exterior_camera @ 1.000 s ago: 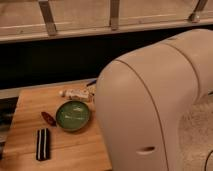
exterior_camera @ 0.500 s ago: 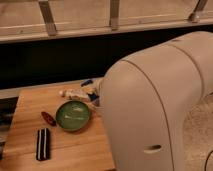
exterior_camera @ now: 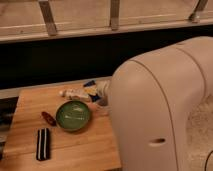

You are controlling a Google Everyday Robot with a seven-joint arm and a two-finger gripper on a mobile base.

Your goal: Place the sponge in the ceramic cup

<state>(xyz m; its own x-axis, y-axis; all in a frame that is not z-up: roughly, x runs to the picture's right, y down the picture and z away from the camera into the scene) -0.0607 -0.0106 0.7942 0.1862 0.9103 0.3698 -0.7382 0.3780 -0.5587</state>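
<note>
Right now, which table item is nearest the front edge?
The black striped bar, nearer than the green plate or red piece. Gripper partly in view, just left of the arm.

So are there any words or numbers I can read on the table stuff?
No text can be read anywhere.
pale thing behind the green plate: any print is too blurred.
black striped bar: only stripes, no letters.
The pincer is partly in sight just left of the big white arm.

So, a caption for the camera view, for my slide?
White robot arm fills the right; green plate, black striped bar on wooden table; gripper partly visible.
</note>
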